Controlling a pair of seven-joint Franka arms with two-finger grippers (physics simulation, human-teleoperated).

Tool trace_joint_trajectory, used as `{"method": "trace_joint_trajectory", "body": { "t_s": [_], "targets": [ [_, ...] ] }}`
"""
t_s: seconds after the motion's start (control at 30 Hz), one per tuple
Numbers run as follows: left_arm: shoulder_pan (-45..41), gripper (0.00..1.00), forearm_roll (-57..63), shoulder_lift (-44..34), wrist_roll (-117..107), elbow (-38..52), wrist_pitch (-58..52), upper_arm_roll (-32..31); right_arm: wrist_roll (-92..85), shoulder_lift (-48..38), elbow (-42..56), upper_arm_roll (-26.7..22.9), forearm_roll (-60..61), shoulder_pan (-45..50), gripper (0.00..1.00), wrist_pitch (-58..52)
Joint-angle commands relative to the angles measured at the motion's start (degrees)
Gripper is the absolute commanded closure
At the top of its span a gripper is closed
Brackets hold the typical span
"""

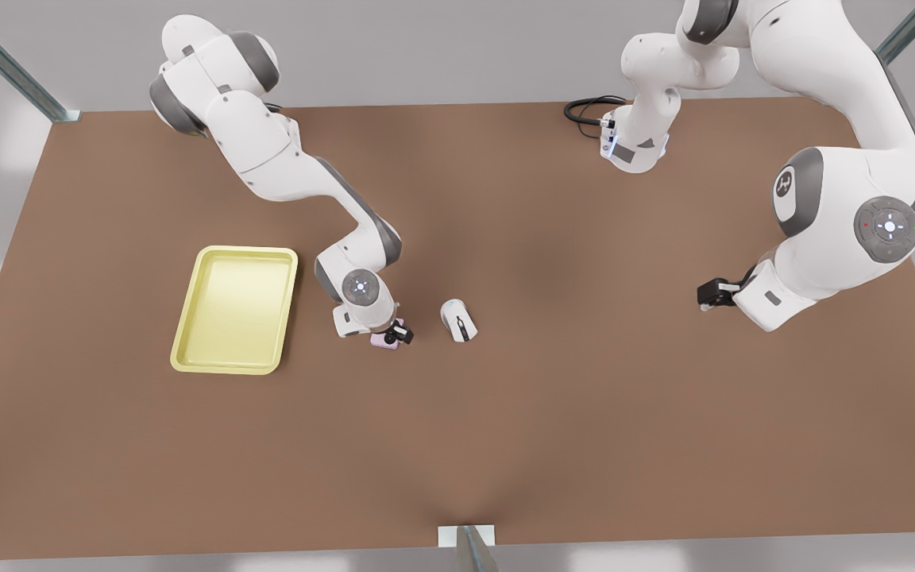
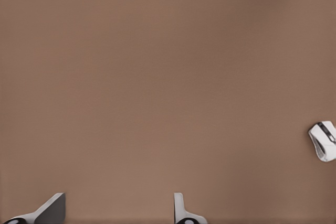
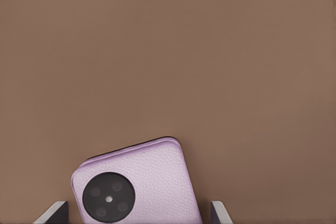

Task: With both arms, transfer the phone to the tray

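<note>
Table point(image 1: 584, 413): the brown top I work over, plain and flat, edged by a pale surround.
Tray point(image 1: 187, 349): pale yellow, lying flat toward the front view's left.
Phone point(image 3: 152, 177): pink-lilac slab lying well to the right of the tray in the front view, between my right fingers, camera circle facing up.
Mouse point(image 1: 457, 319): white with a dark stripe, near the phone, on the side away from the tray.
Cable point(image 1: 584, 110): black loop at the far edge.
</note>
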Motion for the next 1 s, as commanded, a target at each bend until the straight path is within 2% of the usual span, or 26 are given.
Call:
{"method": "trace_joint_trajectory", "body": {
  "t_s": [0.0,0.43,0.57,0.7,0.73,0.97],
  "targets": [
    [0.0,0.00,0.0,-0.1,0.4,0.0,0.0,0.0,3.7,0.0,0.0,0.0,-0.5,-0.1,0.00,0.4],
    [0.0,0.00,0.0,0.2,0.3,-0.1,0.0,0.0,3.7,0.7,0.1,0.0,-0.5,0.1,0.00,0.9],
    [0.0,0.00,0.1,0.1,0.1,-0.1,-0.3,0.0,3.7,0.8,0.1,0.0,-0.5,0.0,0.13,0.9],
    [0.0,0.00,0.0,0.2,0.1,-0.1,-0.3,0.0,3.1,0.7,0.0,0.0,-0.5,0.0,0.16,0.8],
    [0.0,0.00,0.0,0.2,0.1,-0.1,-0.3,0.0,3.1,0.7,0.0,0.0,-0.5,0.0,0.19,0.8],
    [0.1,0.00,0.0,0.3,0.3,-0.1,-0.3,0.1,2.3,-0.8,0.0,0.1,-0.5,-0.2,0.20,-0.1]
  ]
}}
